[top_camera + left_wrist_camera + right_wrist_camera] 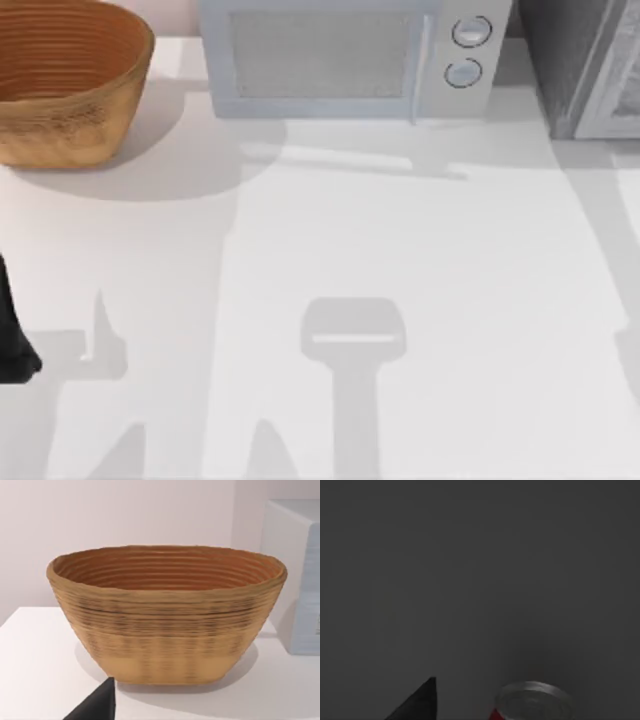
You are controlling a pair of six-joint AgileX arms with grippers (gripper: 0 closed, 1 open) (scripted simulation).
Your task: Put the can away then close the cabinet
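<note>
The cabinet (590,65) stands at the table's (400,250) far right corner, the microwave (350,55) just left of it and the basket (65,80) at far left. My left arm (12,345) sits at the left edge. On the right wrist view I see the can (532,702) against a dark grey wall, beside a fingertip (422,700). I cannot tell how either gripper's jaws stand.

The white table (400,260) carries three items along its far edge: a woven basket (65,75) at the left, a pale grey microwave (345,55) (two round knobs) at the centre, and the dark speckled cabinet (575,60) at the right.
</note>
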